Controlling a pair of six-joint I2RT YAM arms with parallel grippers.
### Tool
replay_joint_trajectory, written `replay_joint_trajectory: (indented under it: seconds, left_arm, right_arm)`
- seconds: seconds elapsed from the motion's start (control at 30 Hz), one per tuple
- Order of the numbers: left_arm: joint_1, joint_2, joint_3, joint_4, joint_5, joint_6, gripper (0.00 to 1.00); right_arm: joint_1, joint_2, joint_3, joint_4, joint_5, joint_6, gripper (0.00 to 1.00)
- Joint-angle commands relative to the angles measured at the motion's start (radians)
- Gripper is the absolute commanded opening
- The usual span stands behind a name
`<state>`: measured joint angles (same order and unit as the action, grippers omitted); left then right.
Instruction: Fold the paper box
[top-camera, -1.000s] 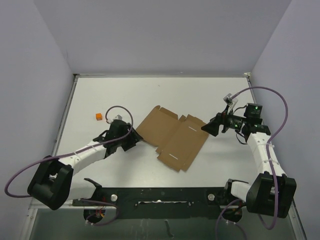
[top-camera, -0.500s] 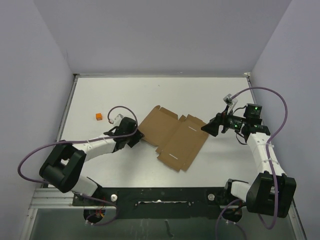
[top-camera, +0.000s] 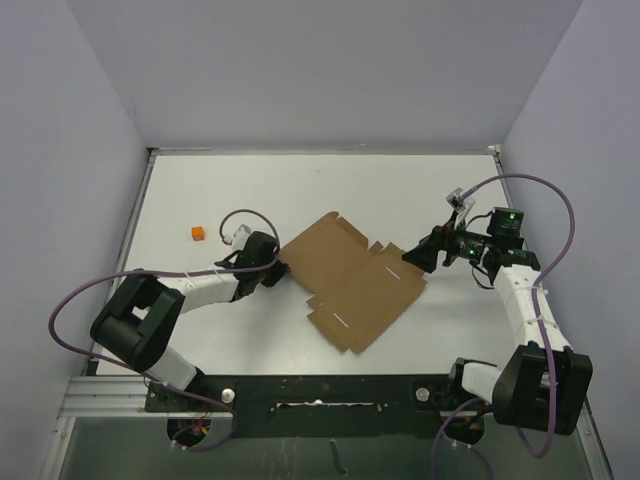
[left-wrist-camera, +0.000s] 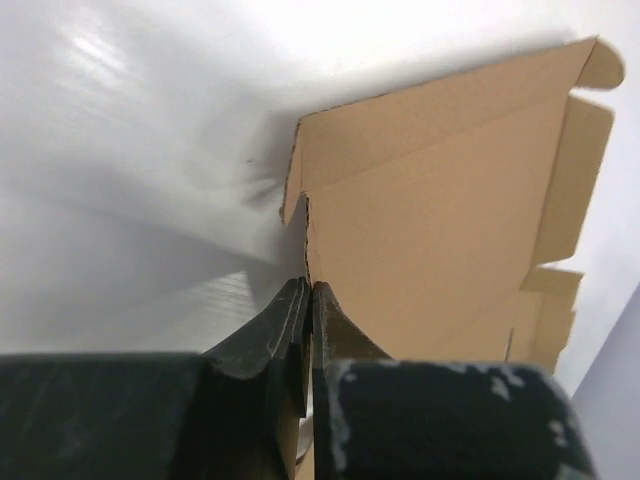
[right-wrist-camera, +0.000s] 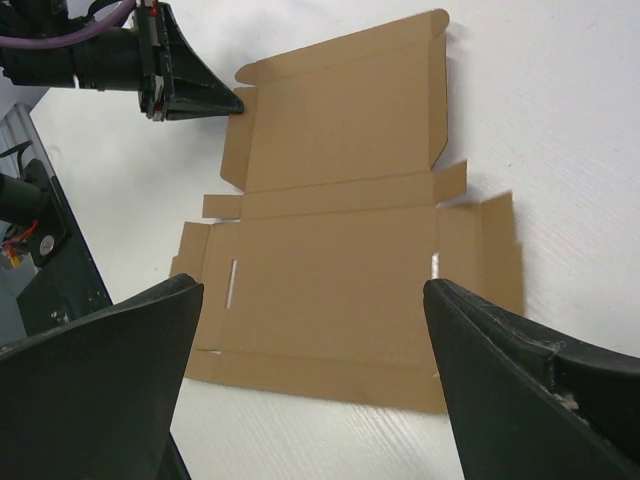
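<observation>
Left hand (left-wrist-camera: 308, 292) pinches paper box (top-camera: 355, 280) edge; right hand (top-camera: 410, 258) — spread wide.

My left gripper (left-wrist-camera: 308, 292) clamps the near edge of the paper box (left-wrist-camera: 430, 200). The sheet spreads over the white table (left-wrist-camera: 130, 150).

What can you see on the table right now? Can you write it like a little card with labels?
paper box: brown cardboard sheet, spread out unfolded on the white table
left pincer: shut on the box's left edge
right pincer: wide open by the box's right corner, holding nothing
small orange block: sits alone, off to the left of the box
folding: no flap folded over yet
</observation>
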<state>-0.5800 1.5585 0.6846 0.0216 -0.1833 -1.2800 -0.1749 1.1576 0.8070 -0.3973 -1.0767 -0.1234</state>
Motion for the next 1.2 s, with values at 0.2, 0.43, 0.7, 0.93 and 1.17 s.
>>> replay_joint_trajectory:
  seconds: [0.2, 0.43, 0.7, 0.93, 1.17]
  left_arm:
    - [-0.018, -0.161, -0.130, 0.314, -0.044, 0.240, 0.00]
    - [-0.018, -0.308, -0.238, 0.511, -0.007, 0.486, 0.00]
    - [-0.018, -0.417, -0.361, 0.724, 0.084, 0.680, 0.00]
    - [-0.018, -0.470, -0.425, 0.861, 0.174, 0.760, 0.00]
    - [-0.019, -0.471, -0.455, 0.929, 0.226, 0.763, 0.00]
  right_arm:
    - [0.011, 0.003, 0.009, 0.037, -0.052, -0.002, 0.98]
    - [0.011, -0.012, -0.016, 0.079, -0.098, 0.015, 0.98]
    - [0.010, -0.018, -0.036, 0.131, -0.109, 0.043, 0.98]
    - [0.045, 0.004, -0.078, 0.243, -0.141, 0.029, 0.98]
    - [0.075, 0.049, -0.002, 0.152, -0.041, -0.081, 0.98]
